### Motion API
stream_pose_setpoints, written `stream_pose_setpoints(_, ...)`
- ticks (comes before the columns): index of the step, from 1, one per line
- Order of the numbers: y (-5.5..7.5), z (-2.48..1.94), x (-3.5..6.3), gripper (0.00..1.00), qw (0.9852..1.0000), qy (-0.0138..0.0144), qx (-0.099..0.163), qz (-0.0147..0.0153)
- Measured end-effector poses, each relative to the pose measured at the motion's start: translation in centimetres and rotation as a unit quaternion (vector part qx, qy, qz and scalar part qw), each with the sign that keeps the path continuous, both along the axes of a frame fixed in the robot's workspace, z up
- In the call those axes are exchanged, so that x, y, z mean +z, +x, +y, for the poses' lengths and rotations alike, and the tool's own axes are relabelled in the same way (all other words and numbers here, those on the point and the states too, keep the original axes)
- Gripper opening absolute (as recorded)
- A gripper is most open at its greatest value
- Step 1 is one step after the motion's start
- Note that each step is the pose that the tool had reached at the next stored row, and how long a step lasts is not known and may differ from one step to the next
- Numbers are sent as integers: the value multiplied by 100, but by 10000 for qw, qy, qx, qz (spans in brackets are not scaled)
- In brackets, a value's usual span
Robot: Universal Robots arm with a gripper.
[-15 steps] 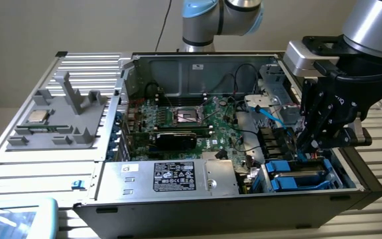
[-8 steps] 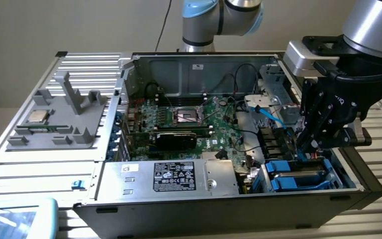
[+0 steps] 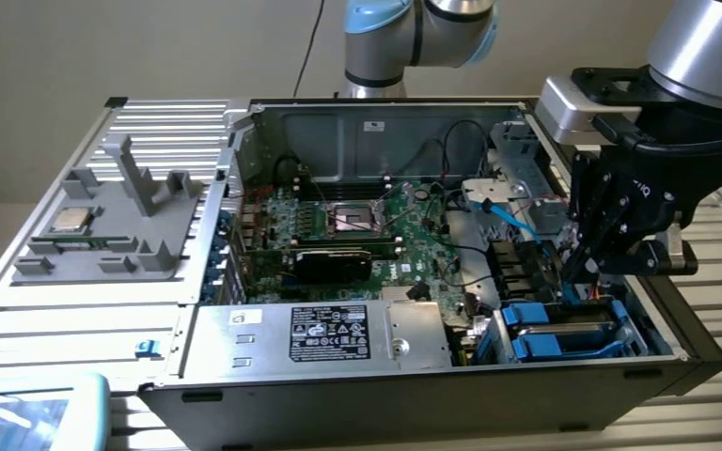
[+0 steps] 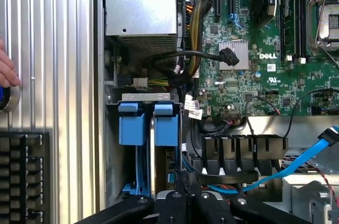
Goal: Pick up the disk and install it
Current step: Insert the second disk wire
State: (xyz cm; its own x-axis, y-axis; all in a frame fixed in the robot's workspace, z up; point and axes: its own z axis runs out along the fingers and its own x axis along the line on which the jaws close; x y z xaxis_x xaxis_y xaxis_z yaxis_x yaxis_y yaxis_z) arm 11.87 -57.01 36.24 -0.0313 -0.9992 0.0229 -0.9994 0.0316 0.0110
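hovering shut fingers (image 4: pixel 186 186) above the blue-framed disk (image 4: pixel 165 128)

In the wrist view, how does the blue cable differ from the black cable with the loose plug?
The blue cable is flat and bright, the black cable round and dark. The blue cable runs slanting toward the tool, its black plug showing at the right edge; the black cable ends in a plug lying over the silver heatsink. Both lie loose inside the computer case.
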Motion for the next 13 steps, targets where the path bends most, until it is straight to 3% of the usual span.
stream_pose_setpoints(1, 1, 0, -1, 11, 10000, 2, 46, -13)
stream_pose_setpoints(7, 0, 1, -2, 11, 9983, 3, 588, -13)
stream_pose_setpoints(13, 0, 1, -4, 11, 9935, 10, 1136, -13)
